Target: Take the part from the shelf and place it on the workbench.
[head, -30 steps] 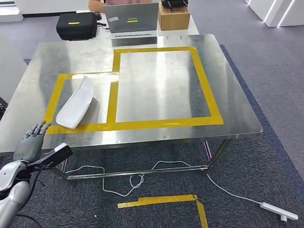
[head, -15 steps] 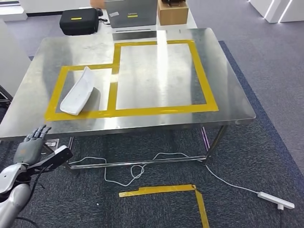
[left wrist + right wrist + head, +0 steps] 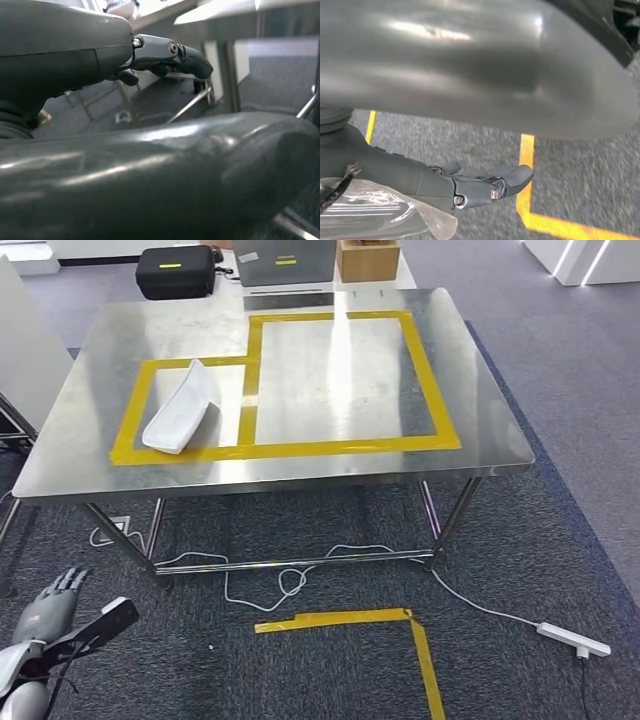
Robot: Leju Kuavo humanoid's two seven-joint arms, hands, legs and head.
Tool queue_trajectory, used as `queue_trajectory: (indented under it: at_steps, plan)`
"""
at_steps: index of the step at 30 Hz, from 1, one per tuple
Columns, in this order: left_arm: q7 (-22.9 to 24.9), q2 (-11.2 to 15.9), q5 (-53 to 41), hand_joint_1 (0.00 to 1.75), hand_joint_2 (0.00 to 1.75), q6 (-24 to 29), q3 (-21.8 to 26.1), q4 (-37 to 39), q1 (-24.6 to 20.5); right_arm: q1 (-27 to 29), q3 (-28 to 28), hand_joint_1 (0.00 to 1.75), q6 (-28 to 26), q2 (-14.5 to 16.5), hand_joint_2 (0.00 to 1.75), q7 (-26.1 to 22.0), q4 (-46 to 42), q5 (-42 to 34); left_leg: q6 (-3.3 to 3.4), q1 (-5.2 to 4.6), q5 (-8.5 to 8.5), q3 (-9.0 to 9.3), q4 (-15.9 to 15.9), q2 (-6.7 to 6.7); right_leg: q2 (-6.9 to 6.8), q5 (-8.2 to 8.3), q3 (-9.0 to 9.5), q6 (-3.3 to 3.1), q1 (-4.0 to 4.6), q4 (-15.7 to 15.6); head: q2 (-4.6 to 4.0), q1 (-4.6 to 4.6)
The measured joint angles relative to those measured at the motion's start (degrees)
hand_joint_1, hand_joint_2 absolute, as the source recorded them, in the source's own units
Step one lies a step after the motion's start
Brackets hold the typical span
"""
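White part sits on the workbench, left hand low, fingers spread, holding nothing — best back off without clipping the bench.

The head view looks forward and steeply down from high up, taking in the whole steel workbench across the upper frame and grey carpet below — a wide, distant shot. Each wrist view sits very close behind its own hand: the left hand faces the workbench legs; the right hand faces carpet with yellow floor tape, which the head view shares.
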Motion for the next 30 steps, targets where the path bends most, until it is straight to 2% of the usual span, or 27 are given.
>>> queue_trajectory:
  at_steps: [1,2,3,4,5,6,7,8,9,10,11,12,14,15,16,17,19,20,21,22,24,25,26,27,28,29,30]
  plan:
    - [-0.1,-0.6,0.0,0.0,0.0,-0.1,0.0,0.3,0.8,0.1,0.0,0.0,0.1,0.0,0.0,0.0,0.1,-0.1,0.47,0.12,0.64,-0.58,-0.1,0.1,0.07,-2.05,-0.77,0.3,-0.04,1.8,0.0,0.11]
    - [-0.2,-1.3,0.1,0.0,0.0,-0.3,0.1,0.6,1.6,0.1,0.0,0.0,0.2,0.0,0.0,-0.1,0.1,-0.2,0.79,0.18,1.24,-1.28,-0.2,0.17,0.11,-4.94,-1.78,0.53,-0.15,4.7,0.0,0.24]
    - [-0.3,-2.0,0.3,0.0,0.0,-0.6,0.1,1.0,2.4,0.1,0.0,0.0,0.2,0.0,0.0,-0.2,0.1,-0.3,0.99,0.18,1.82,-2.09,-0.1,0.18,0.1,-7.83,-2.82,0.77,-0.2,8.4,-0.01,0.39]
    - [-0.4,-2.7,0.4,0.0,0.0,-0.9,0.1,1.5,3.1,0.1,0.0,0.0,0.3,0.0,0.0,-0.2,0.1,-0.4,1.06,0.16,2.4,-2.92,-0.1,0.19,0.09,-9.82,-3.48,0.97,-0.25,12.1,0.0,0.44]
    - [-0.5,-3.5,0.5,0.0,0.0,-1.2,0.1,2.1,3.7,0.1,0.0,0.0,0.3,0.0,0.0,-0.3,0.1,-0.5,1.06,0.14,3.0,-3.75,0.0,0.19,0.08,-10.48,-3.49,1.12,-0.26,14.6,0.0,0.43]
    - [-0.6,-4.4,0.8,0.0,0.0,-1.4,0.1,2.8,4.3,0.1,0.0,0.0,0.4,0.0,0.0,-0.4,0.2,-0.6,1.01,0.13,3.54,-4.52,0.1,0.19,0.08,-9.85,-2.61,1.19,-0.27,15.2,0.01,0.44]
    - [-0.7,-5.3,1.1,0.0,0.0,-1.6,0.1,3.7,5.0,0.1,0.0,0.0,0.4,0.0,0.0,-0.5,0.2,-0.7,0.91,0.12,4.02,-5.17,0.1,0.18,0.09,-8.25,-0.69,1.17,-0.27,13.6,0.01,0.44]
    - [-0.8,-6.3,1.5,0.0,0.0,-1.9,0.1,4.6,5.6,0.1,0.0,0.0,0.5,0.0,0.0,-0.6,0.2,-0.8,0.77,0.12,4.42,-5.7,0.3,0.18,0.13,-6.47,2.17,1.06,-0.27,10.1,0.01,0.44]
    - [-0.9,-7.5,2.0,0.0,0.0,-2.1,0.0,5.6,6.3,0.0,0.0,0.0,0.5,0.0,0.0,-0.7,0.3,-0.9,0.58,0.06,4.75,-6.16,0.4,0.17,0.28,-5.55,5.4,0.88,-0.24,5.5,0.01,0.45]
    - [-1.0,-8.5,2.4,0.0,0.0,-2.2,0.0,6.7,6.8,0.0,0.0,0.0,0.6,0.0,0.0,-0.8,0.3,-1.1,0.35,-0.01,5.13,-6.54,0.6,0.16,0.46,-5.31,8.3,0.71,-0.19,1.2,0.01,0.41]
    - [-1.1,-9.5,2.9,0.0,0.0,-2.3,-0.1,7.9,7.1,0.0,0.0,0.0,0.7,0.0,0.0,-0.9,0.3,-1.2,0.12,-0.08,5.58,-6.88,0.7,0.16,0.64,-5.57,10.26,0.58,-0.14,-1.9,0.0,0.39]
    - [-1.2,-10.5,3.3,0.0,0.0,-2.3,-0.1,9.2,7.3,-0.1,0.0,0.0,0.7,0.0,0.0,-0.9,0.4,-1.3,-0.15,-0.12,6.09,-7.18,0.7,0.15,0.79,-6.04,11.15,0.49,-0.07,-3.5,0.0,0.38]
    - [-1.3,-12.1,4.2,0.0,0.0,-2.3,-0.1,12.1,7.6,0.1,0.0,0.0,0.8,0.0,0.0,-1.1,0.4,-1.5,-0.69,-0.14,6.77,-7.6,0.7,0.03,0.66,-5.64,10.58,-0.05,-0.18,-4.0,0.0,0.41]
    - [-1.4,-12.9,4.7,0.0,0.0,-2.3,-0.1,13.7,7.7,0.1,0.0,0.0,0.8,0.0,0.0,-1.1,0.4,-1.6,-0.99,-0.13,5.95,-7.92,1.2,-0.04,0.5,-5.19,10.03,-0.57,-0.3,-4.1,0.0,0.37]
    - [-1.5,-13.6,5.2,0.0,0.0,-2.2,-0.1,15.4,7.8,0.2,0.0,0.0,0.8,0.0,0.0,-1.2,0.4,-1.7,-1.3,-0.08,4.04,-8.44,2.7,-0.11,0.3,-4.58,9.44,-1.2,-0.42,-4.1,0.0,0.26]
    - [-1.6,-14.2,5.7,0.0,0.0,-2.1,-0.1,17.0,7.9,0.3,0.0,0.0,0.9,0.0,0.0,-1.3,0.4,-1.8,-1.58,0.05,1.18,-9.23,5.4,-0.14,0.08,-3.99,8.85,-1.71,-0.47,-4.1,0.0,0.15]
    - [-1.9,-15.5,6.5,0.0,0.0,-1.9,0.0,20.2,7.8,0.4,0.0,0.0,0.9,0.0,0.0,-1.4,0.4,-2.0,-2.07,0.31,-4.28,-10.92,13.0,-0.13,-0.24,-2.92,7.34,-2.18,-0.3,-3.6,-0.01,-0.07]
    - [-2.1,-16.1,6.9,0.0,0.0,-1.7,0.2,21.5,7.7,0.4,0.0,0.0,0.9,0.0,0.0,-1.5,0.4,-2.1,-2.22,0.4,-5.38,-11.2,16.1,-0.13,-0.39,-2.44,6.36,-2.2,-0.23,-3.3,0.0,-0.09]
    - [-2.2,-16.7,7.3,0.0,0.0,-1.7,0.4,22.9,7.7,0.4,0.0,0.0,0.9,0.0,0.0,-1.6,0.4,-2.3,-2.3,0.45,-5.06,-10.72,17.5,-0.13,-0.52,-1.99,5.33,-2.16,-0.18,-2.9,0.0,-0.07]
    - [-2.3,-17.2,7.6,0.0,0.0,-1.6,0.7,24.1,7.6,0.4,0.0,0.0,0.9,0.0,0.0,-1.7,0.4,-2.4,-2.29,0.48,-3.68,-9.3,16.9,-0.13,-0.6,-1.57,4.27,-2.07,-0.16,-2.4,0.0,-0.08]
    - [-2.4,-18.1,7.9,0.0,0.0,-1.6,1.2,26.1,7.4,0.4,0.0,0.0,0.8,0.0,0.0,-1.7,0.4,-2.5,-1.96,0.45,-1.11,-3.99,10.5,-0.13,-0.65,-0.8,2.36,-1.74,-0.11,-1.5,0.0,-0.1]
    - [-2.4,-18.4,7.9,0.0,0.0,-1.5,1.5,26.9,7.3,0.4,0.0,0.0,0.8,0.0,0.0,-1.7,0.4,-2.6,-1.66,0.36,-1.04,-1.04,6.2,-0.14,-0.66,-0.44,1.68,-1.47,-0.05,-1.0,0.01,-0.08]
    - [-2.5,-18.6,7.9,0.0,0.0,-1.4,1.7,27.6,7.0,0.5,0.0,0.0,0.7,0.0,0.0,-1.8,0.4,-2.7,-1.33,0.23,-1.47,1.03,2.9,-0.15,-0.72,-0.02,1.24,-1.15,-0.02,-0.8,0.01,-0.05]
    - [-2.5,-18.9,7.9,0.0,0.0,-1.3,1.9,28.3,6.8,0.5,0.0,0.0,0.7,0.0,0.0,-1.8,0.4,-2.8,-1.02,0.04,-2.02,2.15,0.9,-0.16,-0.78,0.46,1.0,-0.79,-0.05,-0.7,0.0,-0.05]
    - [-2.6,-19.2,7.9,0.0,0.0,-1.1,2.1,29.0,6.7,0.5,0.0,0.0,0.6,0.0,0.0,-1.8,0.4,-2.9,-0.68,-0.14,-2.03,2.37,0.1,-0.16,-0.84,0.98,0.89,-0.4,-0.11,-0.7,0.0,-0.05]
    - [-2.6,-19.5,7.9,0.0,0.0,-1.0,2.3,29.6,6.7,0.5,0.0,0.0,0.5,0.0,0.0,-1.8,0.4,-3.0,-0.26,-0.13,-1.5,2.02,0.1,-0.09,-0.83,1.28,0.77,-0.03,-0.24,-0.8,0.0,-0.1]
    - [-2.6,-19.8,7.9,0.0,0.0,-1.0,2.4,30.2,6.6,0.6,0.0,0.0,0.4,0.0,0.0,-1.8,0.4,-3.1,0.2,-0.1,-0.9,1.65,-0.1,0.04,-0.67,0.79,0.49,0.31,-0.34,-0.5,0.0,-0.13]
